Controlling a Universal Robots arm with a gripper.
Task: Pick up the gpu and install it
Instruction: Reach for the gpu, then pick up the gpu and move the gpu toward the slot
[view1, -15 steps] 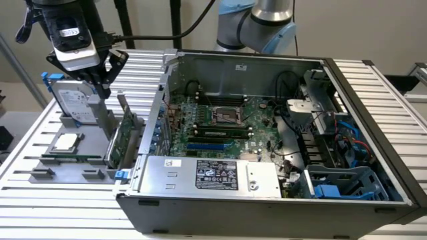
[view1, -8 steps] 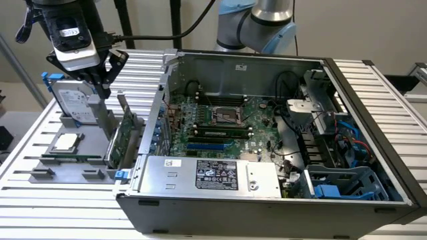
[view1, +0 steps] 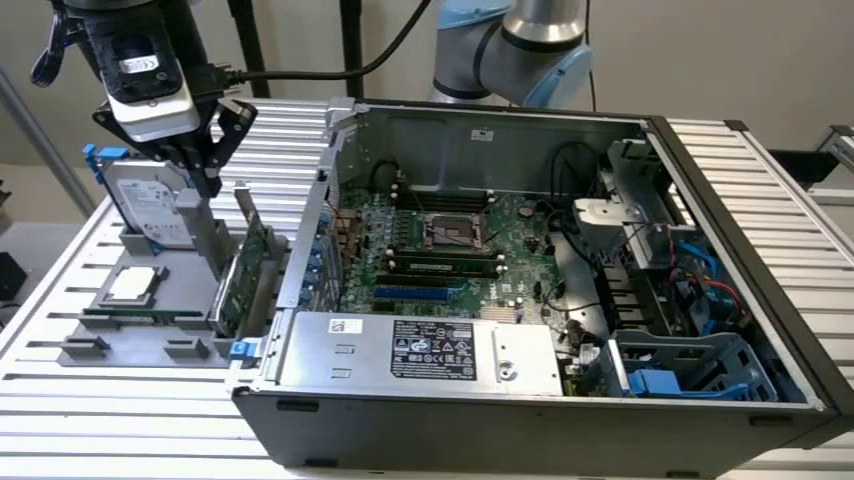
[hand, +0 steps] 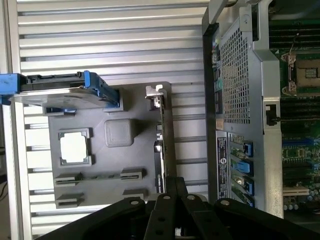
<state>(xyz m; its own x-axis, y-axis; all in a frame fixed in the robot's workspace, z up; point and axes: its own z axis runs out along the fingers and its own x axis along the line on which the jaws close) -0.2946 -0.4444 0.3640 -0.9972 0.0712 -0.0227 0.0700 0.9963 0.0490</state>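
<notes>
**Card waiting in its holder, end effector above it**

The end effector (view1: 207, 180) hangs over the grey holder (view1: 134, 352) that sits on the slatted table (view1: 787, 170), at the exterior view's left. Its fingers are drawn close together and hold nothing. In the wrist view the end effector (hand: 175, 187) sits above one end of the gpu (hand: 161, 145), apart from it as far as can be judged.

The gpu (view1: 248, 275) stands on edge in a slot of the holder, along the side nearest the computer case (view1: 534, 430), green face outward. Its silver end bracket (hand: 154, 92) is at the end away from the fingertips.

Further along the holder lie a square silver processor chip (view1: 134, 285) and, beyond it, a hard drive (view1: 144, 205) in a blue frame, standing upright.

Past the holder, the computer case lies open on its side. The motherboard (view1: 454, 265) is exposed, with a blue expansion slot (view1: 416, 293) that looks empty.

Judged from this, the task is at its start: the card is not yet gripped or lifted, and the whole pick-up and installation remain.
</notes>
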